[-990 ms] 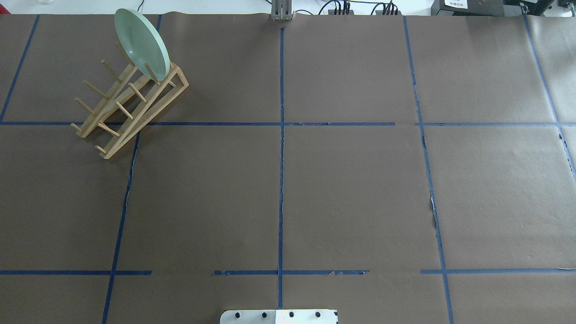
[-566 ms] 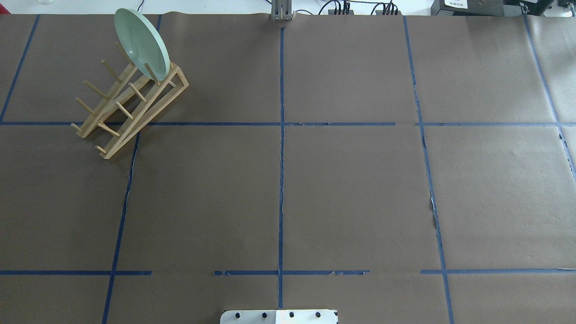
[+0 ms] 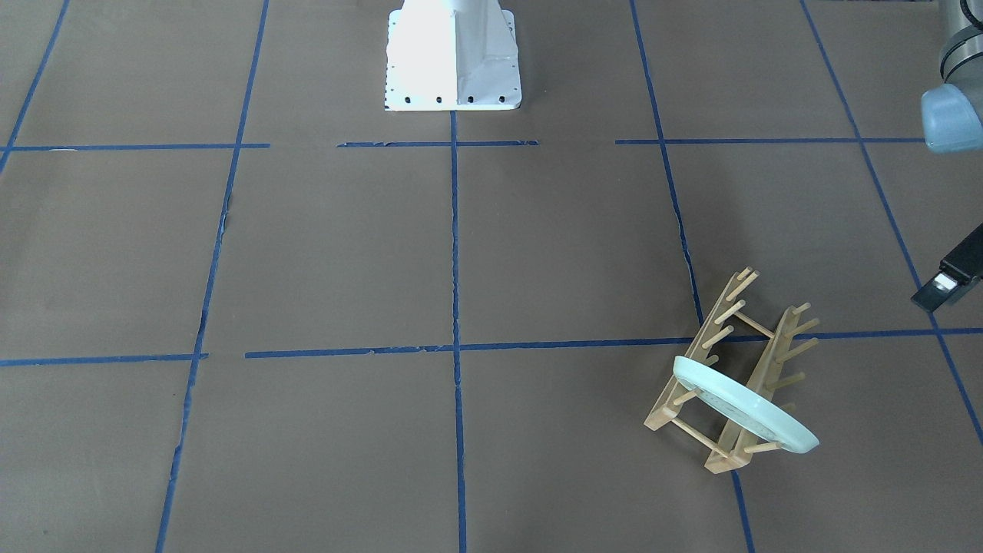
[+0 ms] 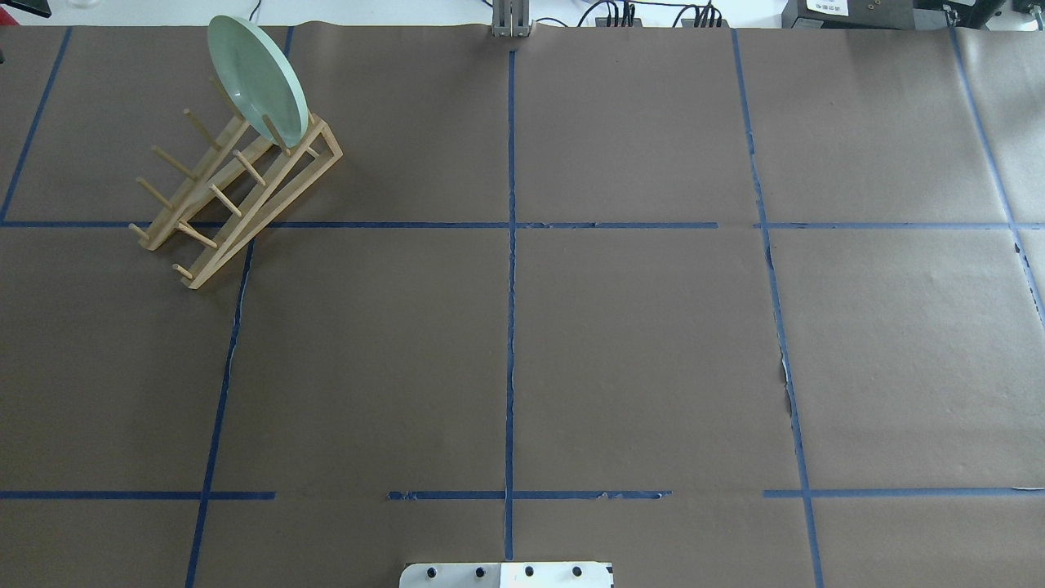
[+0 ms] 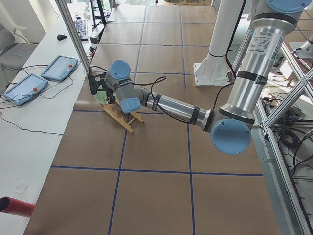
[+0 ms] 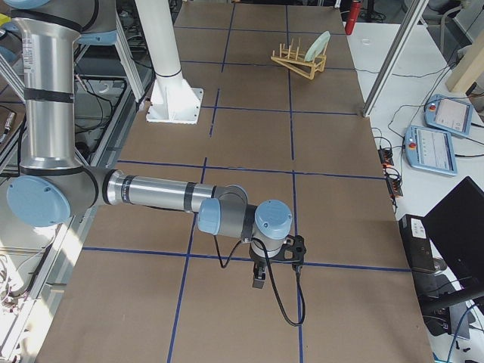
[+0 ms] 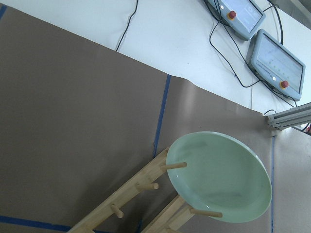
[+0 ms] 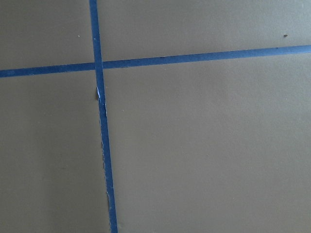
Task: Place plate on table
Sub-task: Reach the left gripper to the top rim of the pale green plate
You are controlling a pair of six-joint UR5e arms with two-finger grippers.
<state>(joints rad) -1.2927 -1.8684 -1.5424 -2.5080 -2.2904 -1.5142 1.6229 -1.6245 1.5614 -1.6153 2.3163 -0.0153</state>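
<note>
Plate [image 4: 257,77]: round, glossy pale mint green, low raised rim, faint rings inside. It stands on edge, tilted, in the end slot of the rack [image 4: 237,196], at the rack end farthest from the white base [image 4: 506,574]. It is not on the table [image 4: 637,351]. In the left wrist view 2 round pegs cross the plate [image 7: 218,177] face. The front view shows the plate [image 3: 741,407] rim thick and smooth.

Rack [image 3: 770,361]: light wood, 2 slanted rails w/ rows of thin dowel pegs, other slots empty. Table: flat matte brown paper, blue tape grid, tape torn in spots.

Paper edge lies just beyond the rack's plate end; toward the base side of the rack the table is wide and flat.

Left arm [image 5: 176,105] reaches to the rack. Left jaws hang just beside the rack's plate end, apart from it; 1 dark fingertip [image 3: 941,286] w/ a pale pad shows; they are wide open and hold nothing.

Right arm [image 6: 151,193] is well apart from the rack. Right jaws point down over the table; they are wide open.
</note>
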